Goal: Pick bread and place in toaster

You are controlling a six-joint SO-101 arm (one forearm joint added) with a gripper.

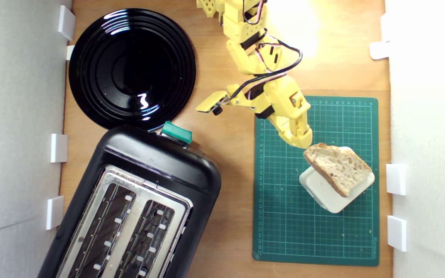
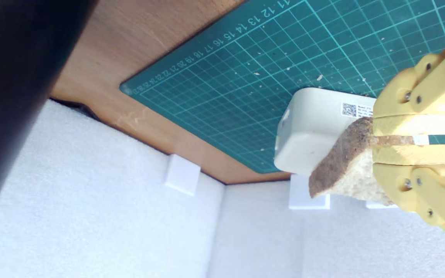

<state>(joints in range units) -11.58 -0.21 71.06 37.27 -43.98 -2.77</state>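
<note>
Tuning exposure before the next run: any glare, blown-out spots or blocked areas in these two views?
Exterior view: a hot spot washes out the table near the arm base, and the right foam wall is overexposed; the plate shows bright specular streaks. Wrist view: evenly lit, the mat grid sharp, but a dark blurred mass covers one corner; the gripper pinches the bread.

The large black plastic two-slot toaster (image 1: 137,208) ran off the exterior view's bottom edge. The rustic brown-crusted bread slice (image 1: 338,166) hid part of the cream rounded-square block (image 1: 332,197). In the wrist view, the block's small printed label (image 2: 355,110) was unreadable, and a blurred dark mass (image 2: 17,77) filled one corner.
</note>
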